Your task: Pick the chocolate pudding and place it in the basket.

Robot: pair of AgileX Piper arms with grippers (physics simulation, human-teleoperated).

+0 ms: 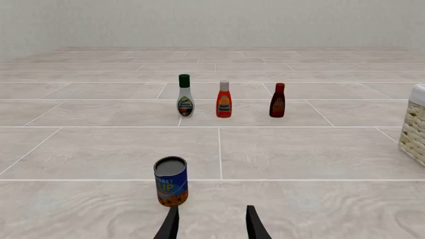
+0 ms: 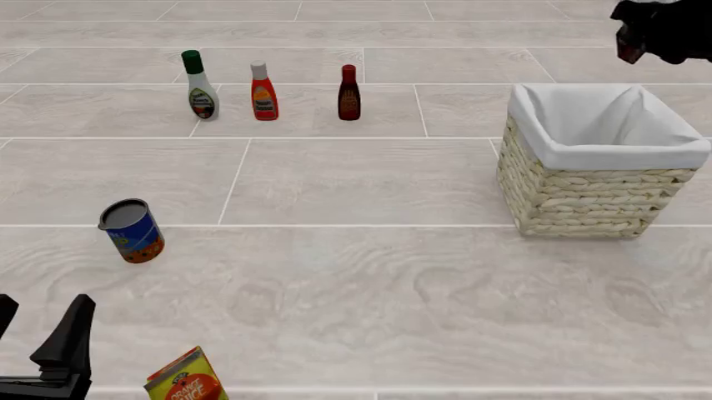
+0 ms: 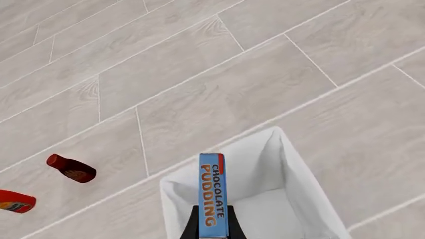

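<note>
The chocolate pudding (image 3: 212, 194) is a thin box with a blue lettered edge, and my right gripper (image 3: 212, 230) is shut on it. It hangs in the air over the far rim of the basket (image 3: 292, 167), whose white lining opens below it. In the front view the right gripper (image 2: 656, 29) is a dark shape high at the far right, above and behind the wicker basket (image 2: 579, 200). My left gripper (image 2: 39, 332) sits low at the near left, open and holding nothing, its fingertips (image 1: 171, 224) just short of a can (image 1: 171, 181).
A blue and orange can (image 2: 132, 231) stands at the left, and an orange juice carton (image 2: 187, 379) lies by the near edge. A white dressing bottle (image 2: 202, 87), a red-orange bottle (image 2: 263, 93) and a dark red bottle (image 2: 349, 93) stand in a row at the back.
</note>
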